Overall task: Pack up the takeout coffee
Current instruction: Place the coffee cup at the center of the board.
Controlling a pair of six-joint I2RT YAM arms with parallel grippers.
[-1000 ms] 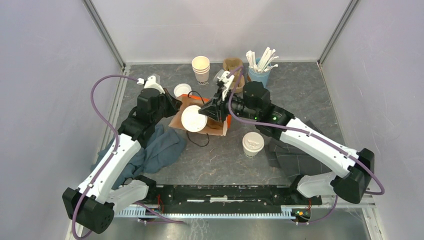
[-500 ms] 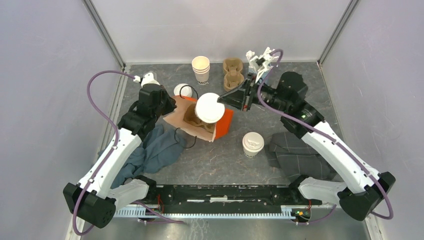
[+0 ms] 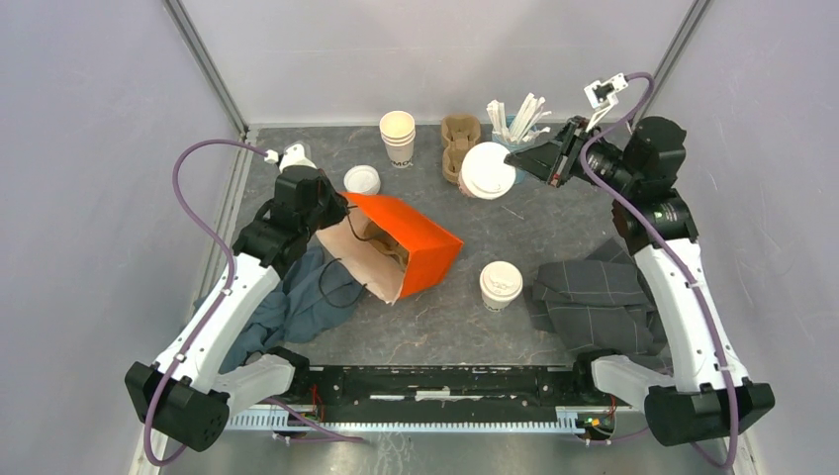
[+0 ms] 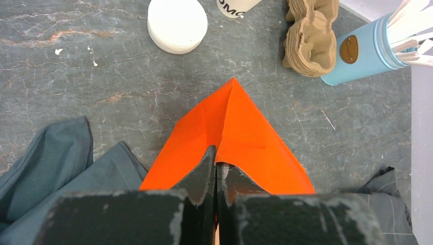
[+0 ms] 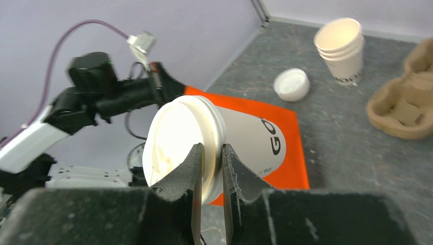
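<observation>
The step in hand is taking a coffee out of the bag. The right claw holds one lidded cup in the air over the back of the counter, above the pulp cup carriers and beside the blue holder of stirrers, well apart from the orange paper bag. Its jaws stand narrow, pinching the rim of the white sip lid, with one finger across the lid's top and the other against its edge, so the cup hangs by the lid alone. The left claw is closed tight on the bag's upper edge. The bag leans on its side with its mouth turned toward the near left, and something brown, perhaps a carrier, shows inside. The second lidded cup stands on the counter just right of the bag, also out of the bag. The next move, as I judge it, calls for setting the held cup down upright on the counter. A grip on the lid alone could let the cup drop.
</observation>
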